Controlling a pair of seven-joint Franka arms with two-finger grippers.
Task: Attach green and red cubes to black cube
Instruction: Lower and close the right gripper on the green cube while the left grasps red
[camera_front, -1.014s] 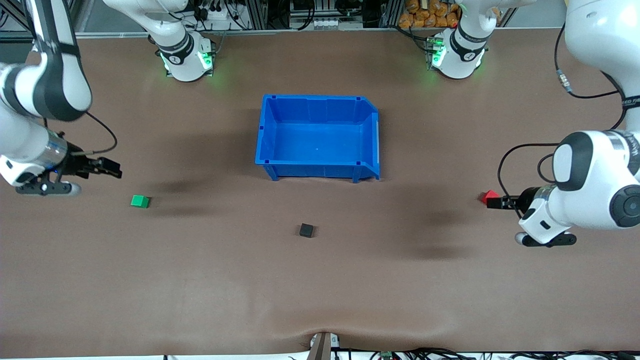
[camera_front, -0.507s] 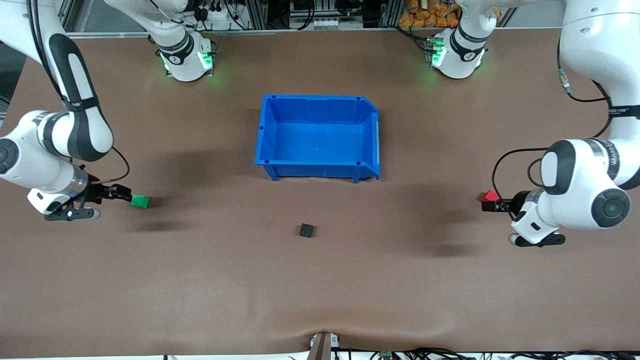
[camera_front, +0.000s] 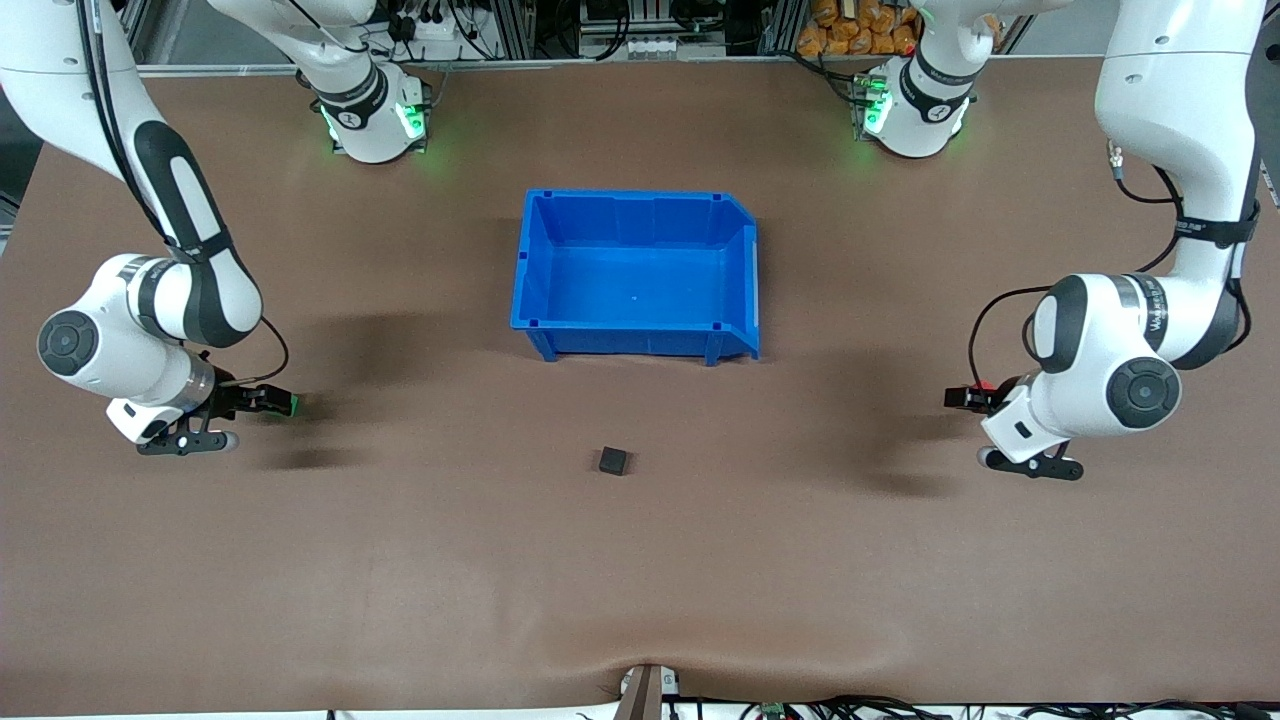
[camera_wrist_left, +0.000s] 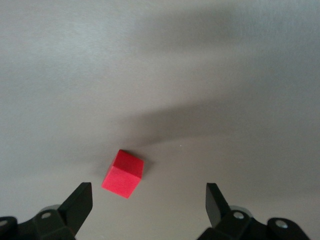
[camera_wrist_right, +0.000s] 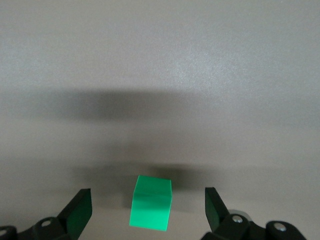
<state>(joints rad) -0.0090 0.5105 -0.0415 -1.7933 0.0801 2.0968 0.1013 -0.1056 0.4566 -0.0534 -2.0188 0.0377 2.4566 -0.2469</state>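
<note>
Both grippers stand spread wide, holding nothing. Left gripper hovers at the left arm's end of the bench, its fingers well above the red cube without touching it; the cube sits on the bench, closer to one finger. Right gripper is low at the right arm's end, with the green cube resting on the bench below its fingers, apart from both. Black cube lies alone mid-bench, nearer the front camera than the blue bin. Brown bench surface, matte; racks and cables line its edge by the arm bases.
</note>
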